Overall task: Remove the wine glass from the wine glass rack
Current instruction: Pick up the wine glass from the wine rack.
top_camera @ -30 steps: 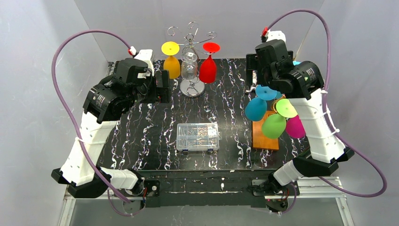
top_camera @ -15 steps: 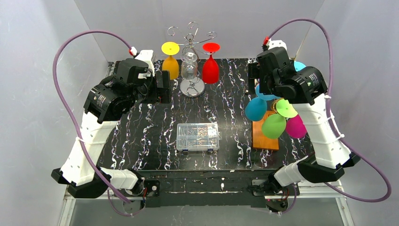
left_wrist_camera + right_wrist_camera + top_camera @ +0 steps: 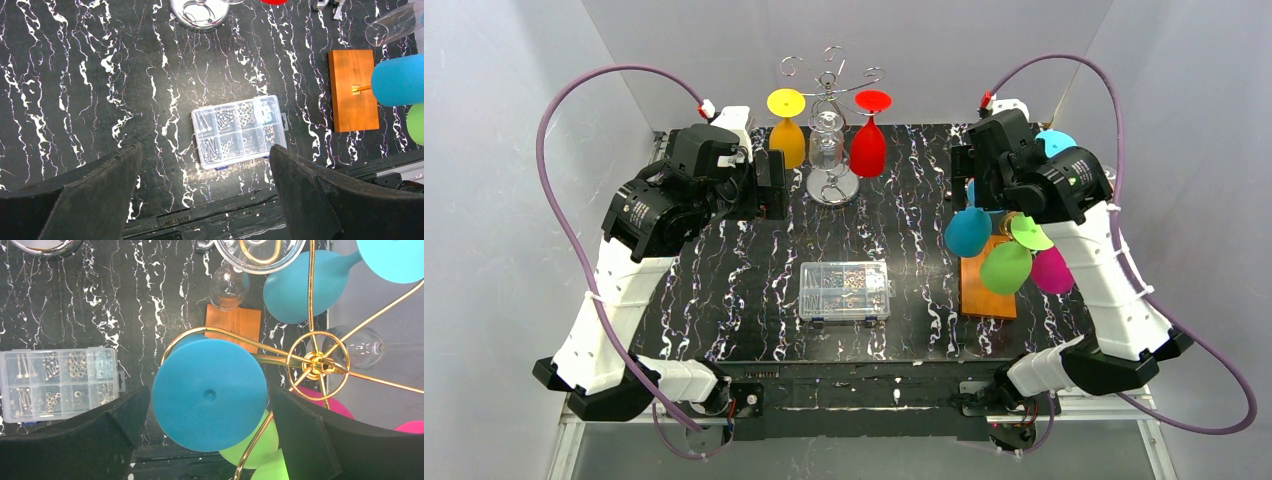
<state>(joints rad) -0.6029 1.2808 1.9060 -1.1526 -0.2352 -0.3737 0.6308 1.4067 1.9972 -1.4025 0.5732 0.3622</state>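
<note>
A gold wine glass rack [image 3: 316,362] stands on an orange wooden base [image 3: 987,290] at the right and carries several hanging glasses. A blue wine glass [image 3: 968,232] hangs bowl-down on its near left arm. My right gripper [image 3: 961,175] hovers open over that arm. In the right wrist view the glass's round blue foot [image 3: 200,410] fills the space between the open gripper [image 3: 209,390], with a gap on each side. My left gripper [image 3: 771,185] is open and empty above the table's back left. The left wrist view shows this gripper [image 3: 205,147] with nothing between its fingers.
A silver rack [image 3: 832,85] at the back centre holds a yellow [image 3: 789,140], a clear [image 3: 827,140] and a red glass [image 3: 866,148]. Green [image 3: 1006,267], magenta [image 3: 1052,270] and teal [image 3: 1054,143] glasses hang on the gold rack. A clear parts box [image 3: 844,290] lies mid-table.
My right arm has shifted slightly down and toward the gold rack, now covering the blue glass's foot from above. The left arm has not moved.
</note>
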